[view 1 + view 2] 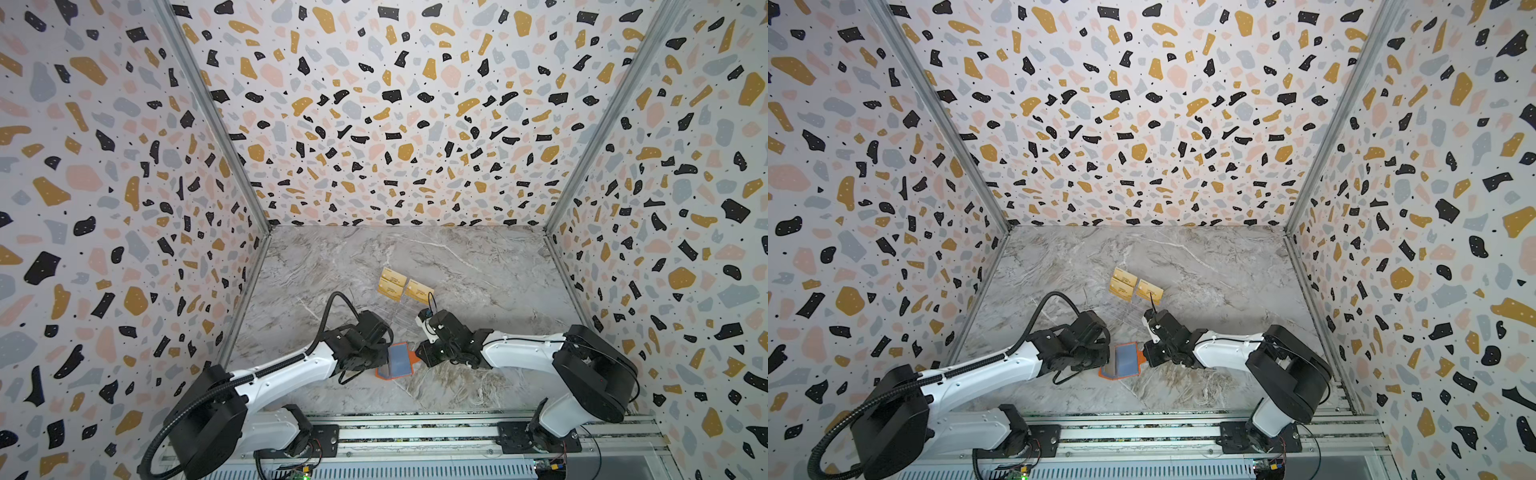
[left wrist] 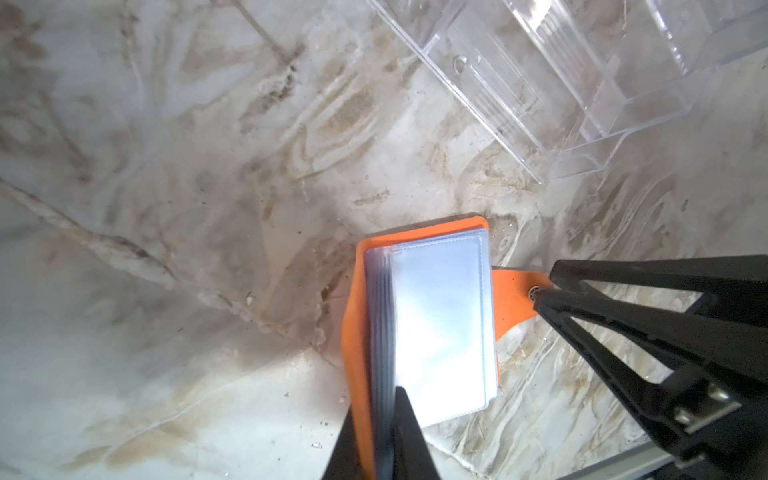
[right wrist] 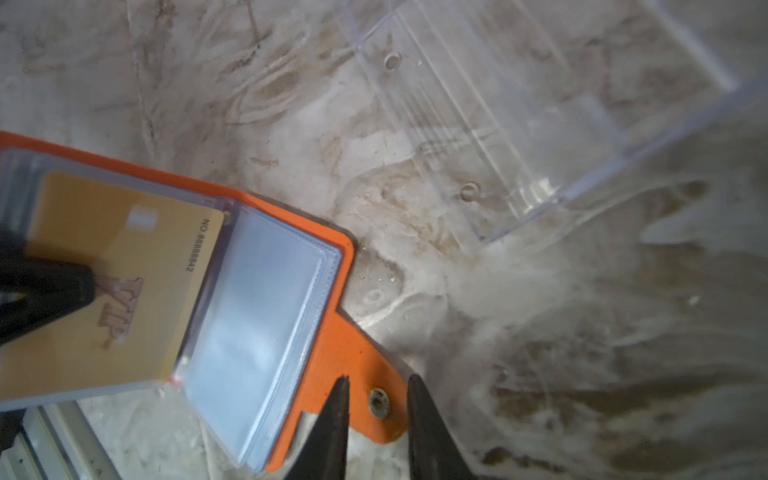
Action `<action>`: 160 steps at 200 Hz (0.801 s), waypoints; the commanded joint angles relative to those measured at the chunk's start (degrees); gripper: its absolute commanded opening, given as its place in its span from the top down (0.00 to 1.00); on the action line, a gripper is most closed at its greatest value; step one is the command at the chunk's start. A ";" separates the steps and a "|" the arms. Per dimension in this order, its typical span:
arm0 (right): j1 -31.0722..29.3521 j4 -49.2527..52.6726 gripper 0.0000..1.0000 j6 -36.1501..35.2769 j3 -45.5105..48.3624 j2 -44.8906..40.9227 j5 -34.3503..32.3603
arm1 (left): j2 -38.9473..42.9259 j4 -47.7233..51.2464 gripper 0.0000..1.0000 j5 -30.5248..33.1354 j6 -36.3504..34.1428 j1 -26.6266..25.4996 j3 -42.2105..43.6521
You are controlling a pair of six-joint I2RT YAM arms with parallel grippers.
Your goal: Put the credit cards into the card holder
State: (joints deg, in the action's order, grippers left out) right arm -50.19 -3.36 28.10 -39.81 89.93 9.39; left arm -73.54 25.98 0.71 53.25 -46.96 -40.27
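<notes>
The orange card holder [image 1: 400, 360] [image 1: 1126, 360] lies open on the marble between both grippers, bluish clear sleeves up. My left gripper [image 2: 376, 403] [image 1: 384, 358] is shut on its raised orange cover and several sleeves. In the right wrist view a gold-tan credit card [image 3: 124, 270] sits inside a sleeve of the card holder [image 3: 332, 345], under a left finger. My right gripper [image 3: 378, 384] [image 1: 419, 353] is open, its fingers apart on either side of the snap button on the orange tab. Three more gold-tan credit cards [image 1: 405, 286] [image 1: 1136, 286] stand behind.
A clear acrylic tiered stand [image 2: 582, 83] [image 3: 540, 124] lies just beyond the card holder and carries the gold cards at its far end. Patterned walls close in three sides. An aluminium rail [image 1: 415, 432] with both arm bases runs along the near edge.
</notes>
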 commanded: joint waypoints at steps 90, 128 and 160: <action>2.31 -2.83 0.73 0.33 3.39 -5.14 5.96 | -4.92 -2.08 0.42 -3.71 2.25 -5.61 -9.08; 4.26 -5.76 0.76 0.97 5.89 -9.09 10.77 | -6.22 -15.16 0.44 -8.17 3.66 -5.51 -3.08; 7.63 -12.58 0.79 3.63 8.44 -9.67 19.62 | -5.55 -23.51 0.49 -9.43 4.57 -5.54 2.42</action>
State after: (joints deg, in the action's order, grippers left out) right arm -44.73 -10.33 29.47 -32.99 81.30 21.10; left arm -79.59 11.51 -6.35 56.62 -52.25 -41.12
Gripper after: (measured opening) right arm 0.218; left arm 0.514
